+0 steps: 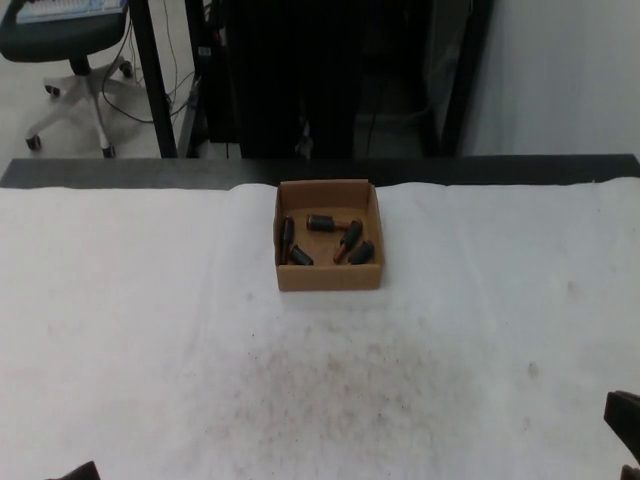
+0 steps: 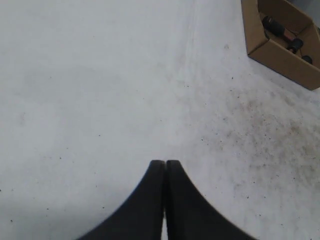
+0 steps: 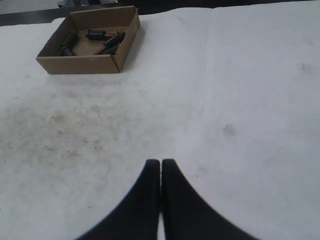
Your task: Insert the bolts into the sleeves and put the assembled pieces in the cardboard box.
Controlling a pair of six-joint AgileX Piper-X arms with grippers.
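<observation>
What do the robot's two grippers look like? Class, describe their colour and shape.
The left gripper has two matte black fingers, broad at the base, curving in and tapering to narrow, blunt tips. The right gripper looks the same: plain black, smooth, matching curved fingers.

So the small brown open-topped cardboard box sits upright on the white-covered bench, toward the far side, roughly mid-width. Inside are five short dark cylindrical bolt-and-sleeve pieces, all lying flat on the box floor and pointing every which way. Two lie by one side wall, one near the back, and two sit close together at the other side. A couple show a reddish-brown bit.
</observation>
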